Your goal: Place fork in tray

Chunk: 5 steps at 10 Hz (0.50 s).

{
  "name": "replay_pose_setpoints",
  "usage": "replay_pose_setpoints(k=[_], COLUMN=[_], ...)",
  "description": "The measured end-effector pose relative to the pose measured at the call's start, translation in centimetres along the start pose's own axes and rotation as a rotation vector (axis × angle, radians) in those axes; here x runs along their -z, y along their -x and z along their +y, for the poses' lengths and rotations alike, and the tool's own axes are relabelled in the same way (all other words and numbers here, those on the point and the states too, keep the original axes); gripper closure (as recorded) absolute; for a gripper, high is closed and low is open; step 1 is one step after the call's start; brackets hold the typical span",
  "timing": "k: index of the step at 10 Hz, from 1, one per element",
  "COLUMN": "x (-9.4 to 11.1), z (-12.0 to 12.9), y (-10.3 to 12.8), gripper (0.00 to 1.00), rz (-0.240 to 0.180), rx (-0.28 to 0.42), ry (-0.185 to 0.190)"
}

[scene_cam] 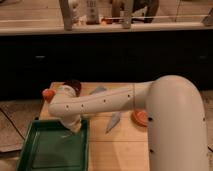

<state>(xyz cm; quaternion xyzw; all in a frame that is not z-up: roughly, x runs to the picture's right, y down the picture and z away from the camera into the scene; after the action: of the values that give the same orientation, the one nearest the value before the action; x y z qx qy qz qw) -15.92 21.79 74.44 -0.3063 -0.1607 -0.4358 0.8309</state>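
Observation:
The green tray (pixel 47 150) lies at the front left of the wooden table. My white arm reaches left across the table, and my gripper (pixel 75 125) hangs down from its end over the tray's far right corner, just above the rim. The fork does not show; it is hidden or too small to make out near the gripper.
A grey-blue blade-shaped piece (pixel 114 121) lies on the table right of the tray, and another (pixel 98 91) lies further back. An orange object (pixel 139 118) sits beside my arm, a dark bowl (pixel 74 86) and a small orange thing (pixel 48 93) at the back left. A dark counter stands behind.

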Motion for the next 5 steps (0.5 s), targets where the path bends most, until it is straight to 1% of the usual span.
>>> replay_pose_setpoints(k=[1, 2, 5], x=[-0.09, -0.16, -0.35], z=[0.02, 0.00, 0.10], y=[0.30, 0.59, 1.05], gripper=[0.23, 0.20, 0.20], rz=[-0.004, -0.008, -0.014], rx=[0.007, 0.014, 0.028], ry=[0.000, 0.000, 0.004])
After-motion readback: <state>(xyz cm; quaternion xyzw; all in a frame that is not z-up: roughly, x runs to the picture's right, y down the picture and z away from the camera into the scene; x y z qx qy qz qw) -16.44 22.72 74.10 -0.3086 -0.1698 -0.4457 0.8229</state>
